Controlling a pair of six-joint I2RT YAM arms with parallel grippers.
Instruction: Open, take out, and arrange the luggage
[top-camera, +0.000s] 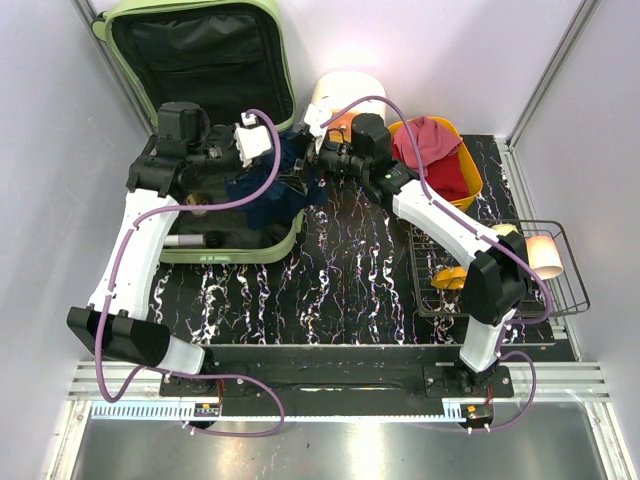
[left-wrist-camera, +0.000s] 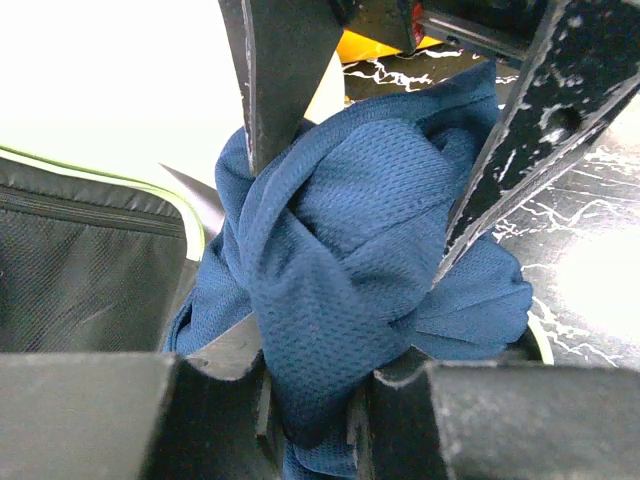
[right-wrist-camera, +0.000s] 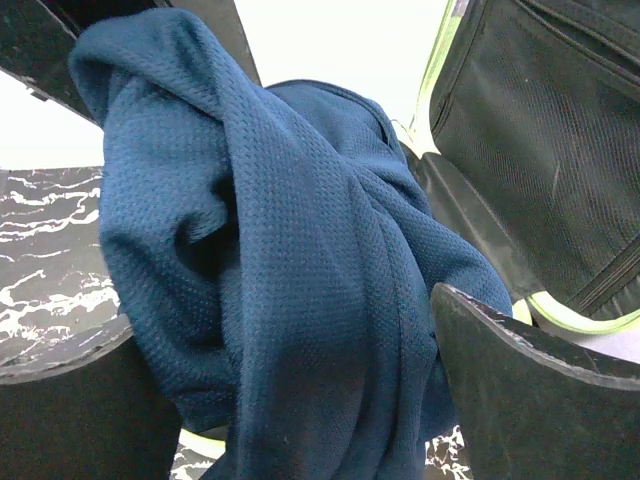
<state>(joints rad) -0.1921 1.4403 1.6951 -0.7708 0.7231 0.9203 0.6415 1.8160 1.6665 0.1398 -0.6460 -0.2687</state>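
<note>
**Q:** Where is the luggage placed?

**A:** The luggage, a pale green hard-shell case, is laid open at the far left of the black marbled table. Its lid is raised at the back, and black lining is shown inside.

**Q:** What is held, and by which gripper?

**A:** A dark blue mesh garment is held by the left gripper. The jaws are drawn narrow and pinched onto a bunched fold of the cloth. The bundle is held over the right side of the open case, beside the green rim.

**Q:** How is the right gripper set?

**A:** The right gripper is spread wide. One finger is placed on each side of the same blue bundle, and the cloth is not clamped by it.

**Q:** What else is shown on the table?

**A:** An orange bin is seen at the far right with a red cloth piled in it. A wire basket is set nearer, at the right edge.
</note>
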